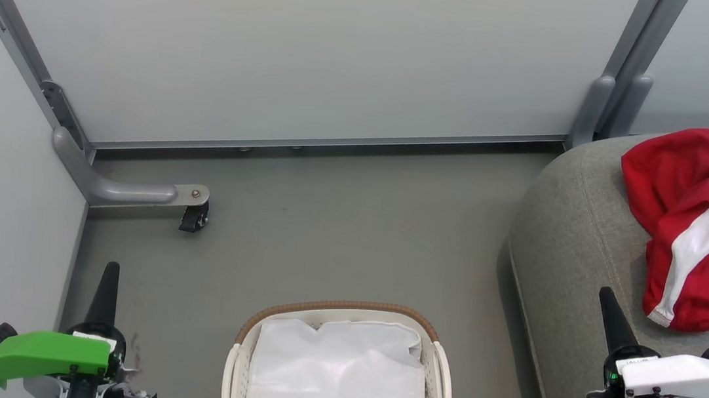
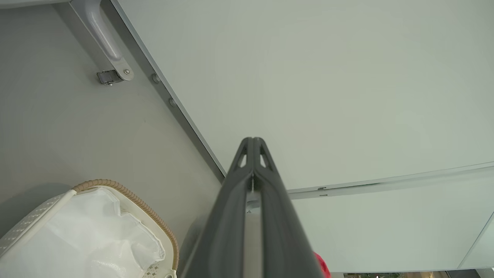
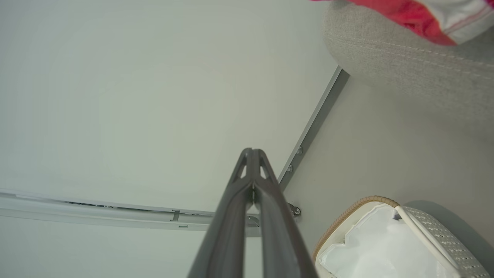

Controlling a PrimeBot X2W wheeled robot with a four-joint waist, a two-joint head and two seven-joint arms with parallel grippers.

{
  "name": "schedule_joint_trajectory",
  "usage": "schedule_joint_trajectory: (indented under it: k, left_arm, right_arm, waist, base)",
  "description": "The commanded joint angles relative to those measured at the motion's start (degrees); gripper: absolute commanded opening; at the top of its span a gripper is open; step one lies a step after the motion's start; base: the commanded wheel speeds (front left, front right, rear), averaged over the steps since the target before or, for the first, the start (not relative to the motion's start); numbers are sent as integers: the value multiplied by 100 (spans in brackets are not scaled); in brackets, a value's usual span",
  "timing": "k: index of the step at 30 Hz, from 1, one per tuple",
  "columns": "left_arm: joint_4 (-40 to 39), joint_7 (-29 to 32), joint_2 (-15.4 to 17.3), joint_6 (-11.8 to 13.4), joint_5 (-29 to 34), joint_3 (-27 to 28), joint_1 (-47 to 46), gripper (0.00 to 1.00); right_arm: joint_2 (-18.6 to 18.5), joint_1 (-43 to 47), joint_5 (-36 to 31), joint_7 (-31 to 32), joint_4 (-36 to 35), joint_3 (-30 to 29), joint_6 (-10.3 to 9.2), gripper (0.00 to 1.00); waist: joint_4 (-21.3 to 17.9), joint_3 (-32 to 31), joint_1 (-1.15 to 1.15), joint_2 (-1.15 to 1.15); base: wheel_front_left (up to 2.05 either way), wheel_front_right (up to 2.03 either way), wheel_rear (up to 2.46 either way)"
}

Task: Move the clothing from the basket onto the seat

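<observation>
Found left tool (image 1: 111, 269) low at left, clenched on nothing, above grey floor (image 1: 325, 222). Found basket (image 1: 343, 308) at bottom centre, standing on floor, white liner (image 1: 339, 375) showing, no red visible inside. Found seat (image 1: 571, 235) at right, carrying clothing (image 1: 691, 195) as red heap with white stripe, partly cut off by frame edge. Found right tool (image 1: 606, 298) at lower right, clenched, empty, near heap's hem. Judged transfer likely finished. Judged main risk: careless right-arm swing snagging loose fabric, dragging it off seat onto floor.
</observation>
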Motion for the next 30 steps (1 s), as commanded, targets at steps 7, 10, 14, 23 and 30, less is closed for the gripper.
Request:
schedule_joint_trajectory:
  k: [7,10,14,23,30]
  left_arm:
    - [-66,117,31,-13,-387,83,-152,0]
    - [-68,159,28,-13,-505,103,-168,0]
    - [-72,208,25,-15,-673,127,-185,0]
    - [-75,318,15,-15,-1010,187,-218,0]
    - [-80,404,5,-17,-1262,235,-238,0]
  right_arm:
    - [-37,38,406,112,-94,-60,-4,0]
    - [-38,45,548,150,-108,-77,-4,0]
    - [-39,53,719,198,-127,-97,-4,0]
    - [-42,68,1088,299,-166,-139,-4,0]
    - [-44,76,1370,375,-192,-168,-4,0]
  waist:
    - [1,-17,0,0]
    - [1,-24,0,0]
    - [1,-33,0,0]
    - [2,-54,0,0]
    - [2,-70,0,0]
  base:
    - [0,0,0]
    - [0,0,0]
    - [0,0,0]
    - [0,0,0]
    - [0,0,0]
